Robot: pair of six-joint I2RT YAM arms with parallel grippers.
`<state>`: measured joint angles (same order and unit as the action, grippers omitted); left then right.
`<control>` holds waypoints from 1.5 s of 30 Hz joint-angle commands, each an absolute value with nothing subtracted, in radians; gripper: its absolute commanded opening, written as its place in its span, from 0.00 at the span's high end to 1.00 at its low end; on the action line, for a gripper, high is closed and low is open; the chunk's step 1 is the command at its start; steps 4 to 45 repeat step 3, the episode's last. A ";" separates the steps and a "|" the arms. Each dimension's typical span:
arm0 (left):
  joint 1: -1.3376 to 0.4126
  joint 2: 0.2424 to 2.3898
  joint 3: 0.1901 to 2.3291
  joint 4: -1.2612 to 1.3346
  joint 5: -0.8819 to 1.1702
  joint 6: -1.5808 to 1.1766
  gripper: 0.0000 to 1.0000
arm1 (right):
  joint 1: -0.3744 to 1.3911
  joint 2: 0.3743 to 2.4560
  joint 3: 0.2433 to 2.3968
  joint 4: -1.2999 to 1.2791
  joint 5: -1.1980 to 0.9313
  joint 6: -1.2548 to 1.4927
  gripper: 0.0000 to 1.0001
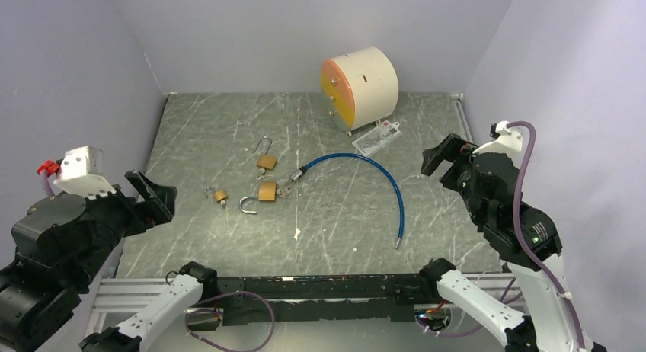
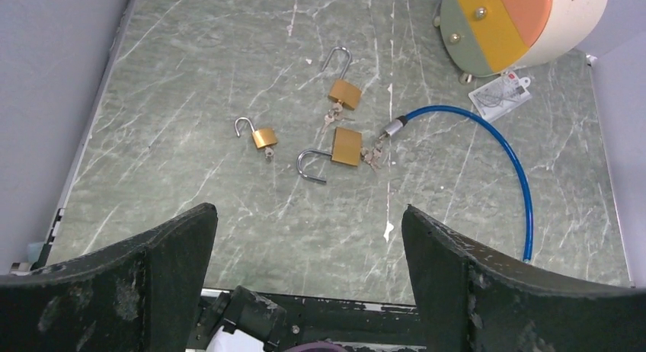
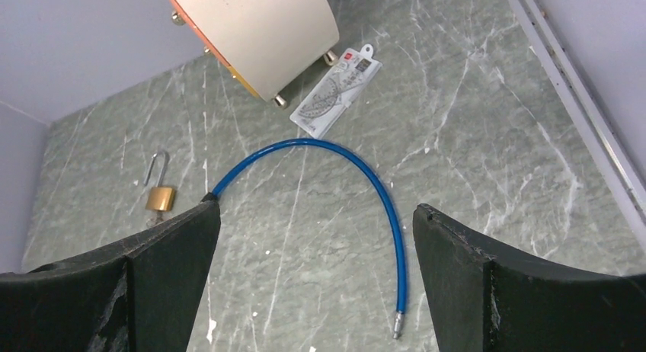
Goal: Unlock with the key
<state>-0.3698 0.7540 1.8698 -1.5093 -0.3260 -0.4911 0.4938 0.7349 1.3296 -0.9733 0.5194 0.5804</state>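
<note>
Three brass padlocks lie left of the table's middle, each with its shackle swung open. The small padlock [image 1: 221, 195] [image 2: 264, 137] is leftmost. The upper padlock [image 1: 267, 161] [image 2: 345, 93] [image 3: 161, 197] lies farther back. The larger padlock [image 1: 267, 190] [image 2: 346, 146] has a bunch of keys [image 1: 286, 190] [image 2: 372, 155] at its base, touching a blue cable's metal end. My left gripper [image 1: 156, 198] [image 2: 307, 215] hovers open and empty at the left, well short of the locks. My right gripper [image 1: 446, 167] [image 3: 314, 207] stands open and empty at the right, beyond the cable.
The blue cable [image 1: 381, 177] [image 2: 495, 139] [image 3: 366, 177] arcs across the middle-right. A round cream drawer box [image 1: 362, 85] [image 2: 518, 24] [image 3: 259, 32] stands at the back, with a packaged protractor [image 1: 377, 139] [image 2: 499, 95] [image 3: 335, 100] beside it. Grey walls close in three sides.
</note>
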 commanded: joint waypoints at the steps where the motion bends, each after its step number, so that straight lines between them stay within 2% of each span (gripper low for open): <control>1: -0.368 0.745 1.882 -1.541 -0.338 -0.503 0.06 | 0.493 0.725 1.336 -0.921 0.524 0.521 0.01; 45: -0.367 0.739 1.878 -1.545 -0.343 -0.511 0.06 | 0.492 0.722 1.328 -0.921 0.540 0.525 0.01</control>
